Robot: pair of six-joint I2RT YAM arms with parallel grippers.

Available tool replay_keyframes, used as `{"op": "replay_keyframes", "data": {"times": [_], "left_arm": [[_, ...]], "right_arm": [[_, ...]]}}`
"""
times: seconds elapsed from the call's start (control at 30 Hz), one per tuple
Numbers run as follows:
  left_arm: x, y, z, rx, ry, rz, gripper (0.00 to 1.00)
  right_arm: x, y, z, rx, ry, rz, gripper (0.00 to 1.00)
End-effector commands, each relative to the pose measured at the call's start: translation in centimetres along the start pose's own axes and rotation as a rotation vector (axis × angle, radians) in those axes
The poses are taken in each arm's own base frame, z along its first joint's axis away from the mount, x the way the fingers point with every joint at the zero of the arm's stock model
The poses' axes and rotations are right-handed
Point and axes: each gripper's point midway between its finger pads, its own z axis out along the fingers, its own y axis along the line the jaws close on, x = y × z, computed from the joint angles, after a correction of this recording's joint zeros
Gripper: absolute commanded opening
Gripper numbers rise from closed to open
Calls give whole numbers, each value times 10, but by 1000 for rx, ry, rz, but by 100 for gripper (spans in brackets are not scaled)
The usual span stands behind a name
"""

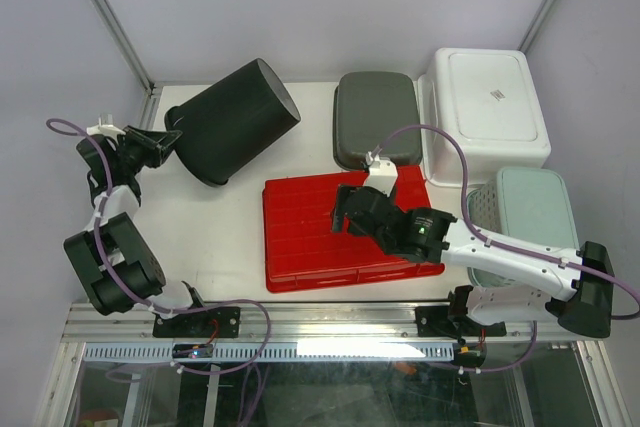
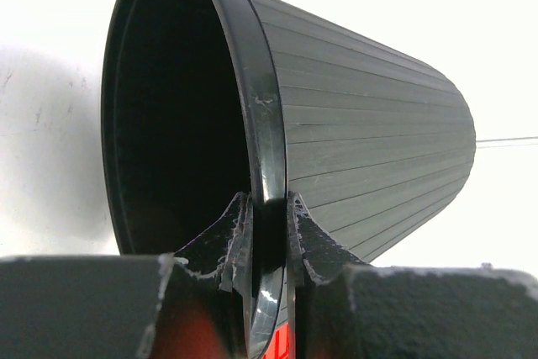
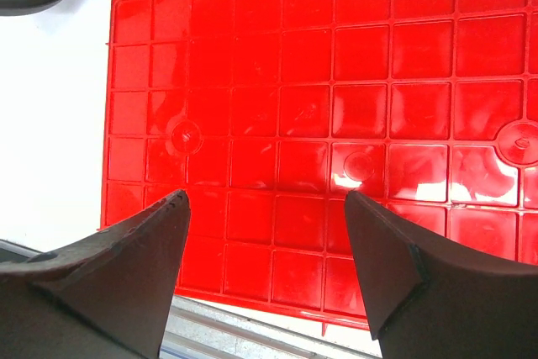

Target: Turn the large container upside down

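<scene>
The big black bin (image 1: 235, 119) is tipped on its side at the back left of the table (image 1: 215, 237), and my left gripper (image 2: 267, 212) is squeezed tight on its rim (image 2: 265, 124), one finger inside and one outside. My right gripper (image 3: 265, 199) hangs wide open over the red tray (image 1: 300, 237) in the middle, holding nothing. Behind the tray sit a grey tub (image 1: 375, 112) and a white tub (image 1: 487, 107), both bottom up, with a pale green basket (image 1: 535, 207) at the right.
</scene>
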Motion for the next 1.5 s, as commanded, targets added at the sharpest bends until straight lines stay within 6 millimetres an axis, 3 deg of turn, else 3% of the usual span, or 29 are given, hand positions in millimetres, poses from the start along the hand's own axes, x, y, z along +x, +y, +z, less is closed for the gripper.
{"op": "replay_keyframes", "data": {"times": [0.0,0.53,0.67,0.97,1.17,1.47], "left_arm": [[55,104,-15,-361,72,-157,0],[71,92,-34,-349,54,-178,0],[85,82,-35,-237,42,-219,0],[89,41,-25,149,-23,-290,0],[100,20,-5,290,-9,-326,0],[70,17,25,368,-74,-344,0]], "right_arm": [[-23,18,-5,-51,-54,41,77],[-21,15,-7,-50,-53,52,77],[-20,16,-6,-56,-52,50,77],[-22,21,-5,-65,-52,40,77],[-21,21,-5,-65,-49,43,77],[-23,15,-9,-55,-54,46,77]]}}
